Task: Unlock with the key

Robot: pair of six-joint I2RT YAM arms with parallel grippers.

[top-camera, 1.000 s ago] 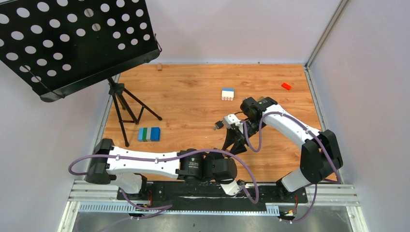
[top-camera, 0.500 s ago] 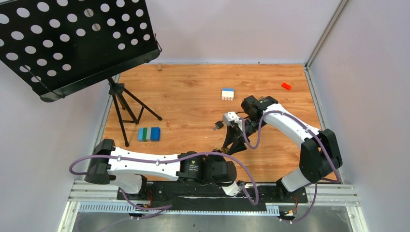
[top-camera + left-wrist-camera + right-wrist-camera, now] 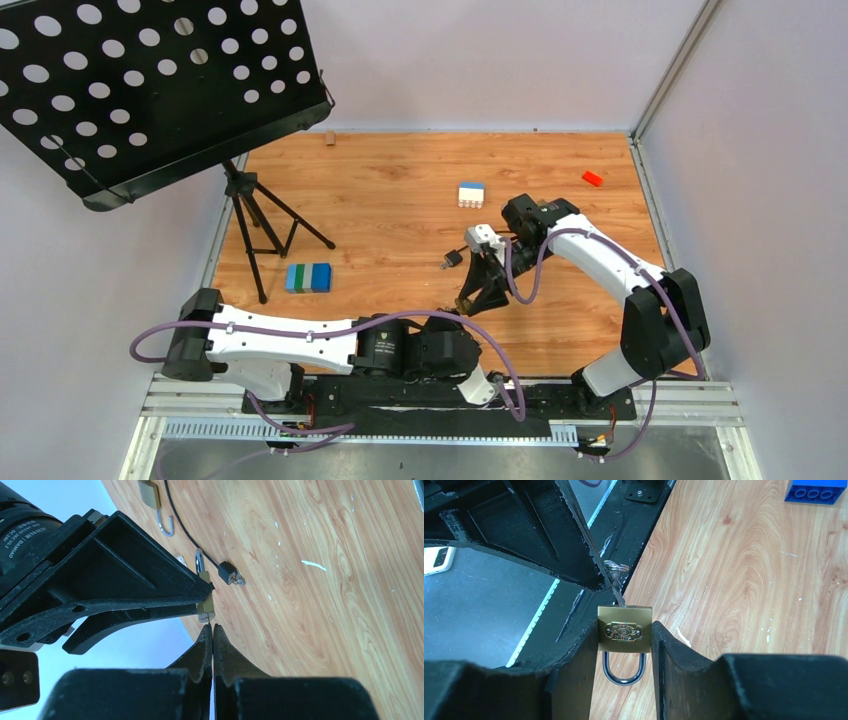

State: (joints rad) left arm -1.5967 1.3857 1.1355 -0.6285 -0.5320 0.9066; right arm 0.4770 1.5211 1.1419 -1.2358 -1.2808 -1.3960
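My left fingers (image 3: 202, 652) pinch shut on the key (image 3: 616, 592), its tip at the brass padlock (image 3: 624, 629) clamped between my right fingers (image 3: 571, 680); I judge a skewed push could jam or bend it

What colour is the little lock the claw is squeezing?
The small metal padlock is brassy gold with a shiny silver loop, clearest in the right wrist view.

The left gripper (image 3: 212, 630), jaws pressed together, sits just below a small brass padlock (image 3: 205, 609) pinched by the right gripper (image 3: 205, 598). Beyond, on the wooden table (image 3: 325, 605), lie a black cable (image 3: 226, 572) and a second brass padlock (image 3: 150, 494), its shackle open.
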